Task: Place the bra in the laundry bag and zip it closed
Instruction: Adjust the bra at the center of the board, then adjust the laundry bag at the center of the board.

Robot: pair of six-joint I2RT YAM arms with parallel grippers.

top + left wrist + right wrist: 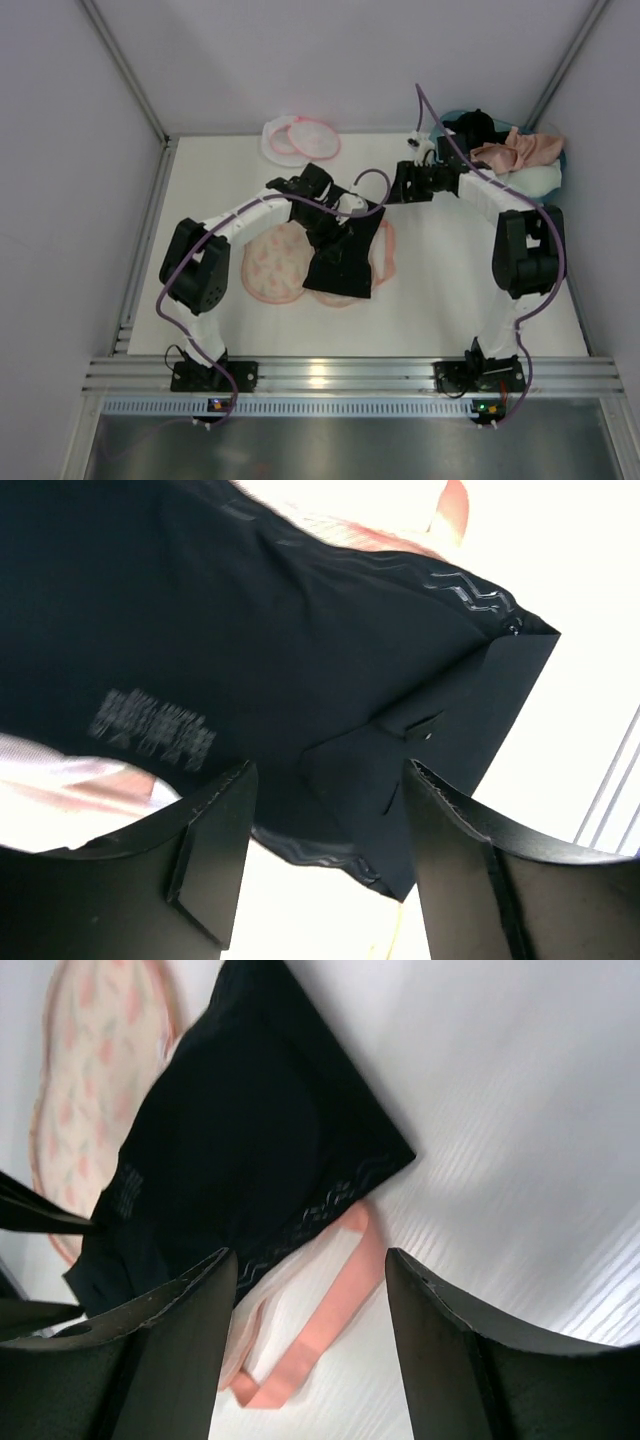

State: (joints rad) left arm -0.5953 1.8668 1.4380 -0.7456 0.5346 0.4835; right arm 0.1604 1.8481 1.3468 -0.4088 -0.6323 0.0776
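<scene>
Mid-table, the laundry bag lies open; the bra sits unbagged. Left gripper and right gripper gape empty.

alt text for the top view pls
Two arms reach over a white table, the left gripper above a black garment on an orange-printed laundry bag, the right gripper beside it. Mesh laundry bag at far edge; pink cloth in basket, far right.

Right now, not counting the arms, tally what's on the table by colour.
Black: 2, garment and black cloth in the basket
Pink: 1, cloth in the basket
Orange print: 1, laundry bag
White: 2, mesh bag and pale cloth
Teal: 1, basket
Total: 7
</scene>
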